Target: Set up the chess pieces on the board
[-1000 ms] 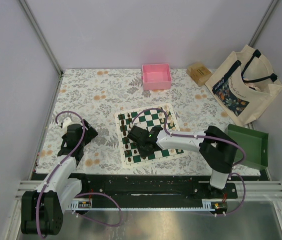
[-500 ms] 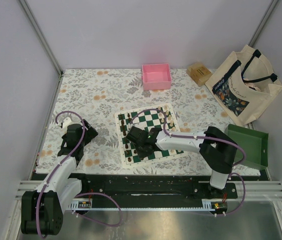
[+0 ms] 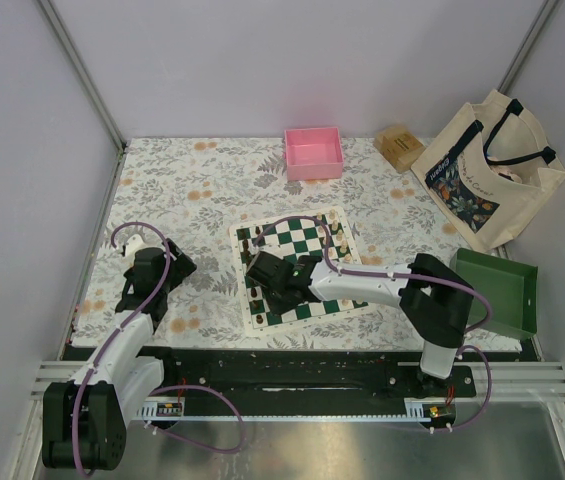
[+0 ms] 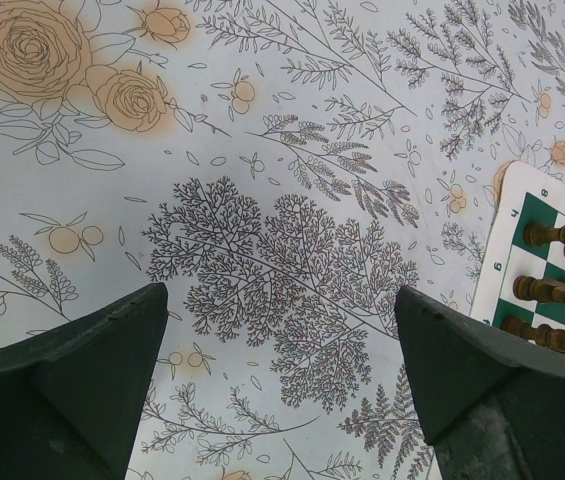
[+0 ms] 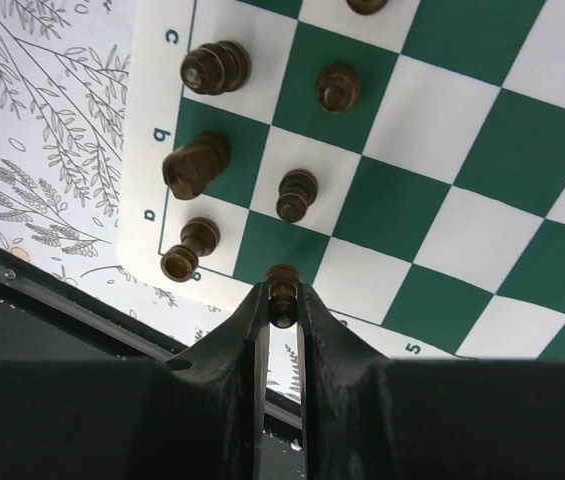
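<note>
The green and white board [image 3: 307, 240] lies at the table's middle, with dark pieces along its left side and a few light ones at its far right edge. My right gripper [image 3: 260, 270] hangs over the board's near left part. In the right wrist view it [image 5: 282, 298] is shut on a dark brown pawn [image 5: 282, 285], held above the board's near edge squares. Several dark pieces [image 5: 214, 68] stand on the left columns there. My left gripper [image 3: 152, 268] is open and empty over the floral cloth, left of the board [image 4: 552, 210]; its fingers [image 4: 92, 350] are wide apart.
A pink tray [image 3: 313, 153] stands at the back. A wooden box [image 3: 398, 146] and a tote bag [image 3: 490, 168] are at the back right. A green tray [image 3: 502, 290] stands at the right. A black rail [image 3: 292, 365] runs along the near edge.
My right gripper has moved left and a little toward the far side over the board, with the pawn in it. The left arm has not moved.
</note>
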`<action>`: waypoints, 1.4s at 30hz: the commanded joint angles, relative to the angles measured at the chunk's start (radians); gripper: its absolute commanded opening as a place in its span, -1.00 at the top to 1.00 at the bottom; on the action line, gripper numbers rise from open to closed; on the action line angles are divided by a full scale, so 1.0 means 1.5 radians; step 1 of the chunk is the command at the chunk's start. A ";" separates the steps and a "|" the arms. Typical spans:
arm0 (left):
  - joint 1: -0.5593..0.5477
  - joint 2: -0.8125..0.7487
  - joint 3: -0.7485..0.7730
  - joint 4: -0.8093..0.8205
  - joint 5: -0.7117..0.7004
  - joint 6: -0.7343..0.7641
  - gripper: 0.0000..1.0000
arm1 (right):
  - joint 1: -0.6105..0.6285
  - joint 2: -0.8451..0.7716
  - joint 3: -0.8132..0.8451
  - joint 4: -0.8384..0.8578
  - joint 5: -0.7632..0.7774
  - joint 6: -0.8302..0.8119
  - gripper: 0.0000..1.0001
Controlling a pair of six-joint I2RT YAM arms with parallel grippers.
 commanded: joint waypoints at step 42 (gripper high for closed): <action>0.000 -0.007 0.000 0.032 0.007 0.006 -0.98 | 0.018 0.039 0.049 -0.003 0.020 -0.004 0.35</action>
